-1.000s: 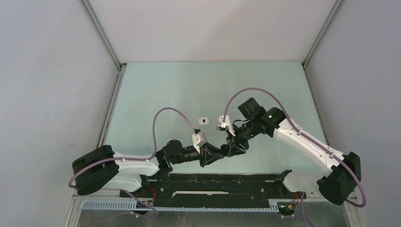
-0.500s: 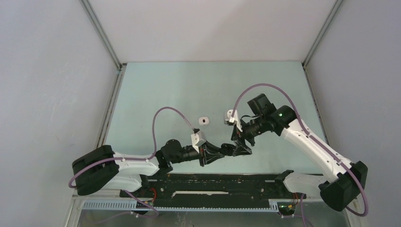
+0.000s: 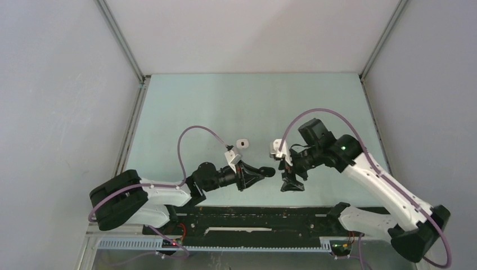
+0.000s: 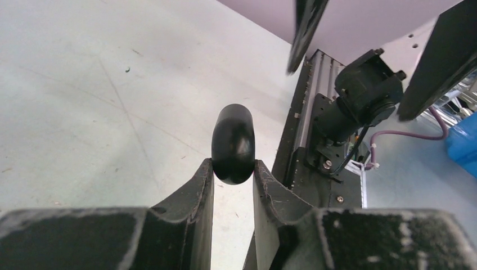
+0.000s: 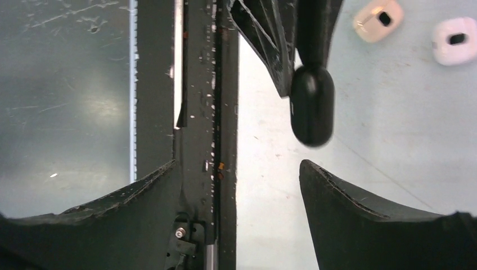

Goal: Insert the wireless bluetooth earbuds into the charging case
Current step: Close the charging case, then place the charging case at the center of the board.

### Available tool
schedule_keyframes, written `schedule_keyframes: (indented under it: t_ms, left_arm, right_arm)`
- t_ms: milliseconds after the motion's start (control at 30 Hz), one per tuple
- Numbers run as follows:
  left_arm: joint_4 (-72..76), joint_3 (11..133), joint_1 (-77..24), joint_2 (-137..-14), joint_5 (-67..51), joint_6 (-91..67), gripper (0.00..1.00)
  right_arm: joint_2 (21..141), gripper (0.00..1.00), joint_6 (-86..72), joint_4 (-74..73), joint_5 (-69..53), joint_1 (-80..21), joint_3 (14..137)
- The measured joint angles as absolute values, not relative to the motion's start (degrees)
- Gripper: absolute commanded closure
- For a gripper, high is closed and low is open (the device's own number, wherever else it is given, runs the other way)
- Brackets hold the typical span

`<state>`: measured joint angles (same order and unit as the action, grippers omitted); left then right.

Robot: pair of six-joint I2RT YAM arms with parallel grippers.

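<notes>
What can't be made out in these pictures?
Earbuds: none visible in any view.
Black case: the left wrist view shows only its shell, and the left pincer covers its lower end; contents hidden.
White case: top view, too small for detail.
Beige piece: right wrist view, cut by the top edge.

Even diffuse light, soft shadows; wrist views blurred near lens

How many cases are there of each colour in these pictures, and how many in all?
black case: 1, gripped in the left tool
white case: 1, lying free
cream piece: 1 in the right wrist view; I cannot tell whether it is a case or a part of the left arm, so it is not counted
Total: 2 cases
</notes>
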<state>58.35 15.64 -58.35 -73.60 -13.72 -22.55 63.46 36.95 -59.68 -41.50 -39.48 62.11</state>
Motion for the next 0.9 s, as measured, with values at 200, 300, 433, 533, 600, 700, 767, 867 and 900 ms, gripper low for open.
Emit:
schedule_keyframes:
  t_ms: [200, 300, 433, 533, 600, 700, 767, 867, 900]
  left_arm:
    - [59.48, 15.64, -57.82, -75.33, -13.85, -23.57, 1.0]
    - [60.1, 15.64, -57.82, -75.37, -14.33, -23.62, 1.0]
    - [59.11, 16.36, -57.14, -75.55, -14.15, -25.93, 1.0]
    - [56.29, 19.73, -55.88, -78.43, -13.54, -29.58, 1.0]
    - [54.37, 23.16, -55.09, -82.65, -13.26, -32.67, 1.0]
    - [52.34, 26.41, -54.28, -88.25, -13.21, -36.32, 1.0]
    - [50.92, 27.9, -53.54, -91.7, -13.23, -38.83, 1.0]
    - [49.45, 29.34, -51.79, -95.85, -13.72, -42.5, 0.98]
    - [49.21, 29.87, -50.94, -97.41, -14.0, -44.05, 0.97]
  right_arm:
    - [57.74, 0.21, 36.77, -59.55, -40.38, -32.58, 60.29]
    - [58.67, 0.21, 36.27, -58.46, -41.47, -29.23, 59.16]
    - [59.13, 0.2, 33.74, -56.21, -42.96, -24.34, 57.69]
    - [59.11, 0.09, 29.61, -51.53, -43.59, -19.46, 56.18]
    - [59.13, 0.01, 26.98, -48.9, -43.55, -15.18, 54.92]
    - [59.27, 0.0, 24.34, -46.72, -43.57, -10.87, 53.65]
    - [59.4, 0.0, 23.11, -45.82, -43.57, -9.02, 53.32]
    - [59.4, 0.0, 22.0, -44.95, -43.81, -7.64, 52.99]
    - [59.4, 0.0, 21.76, -44.82, -43.92, -7.51, 52.88]
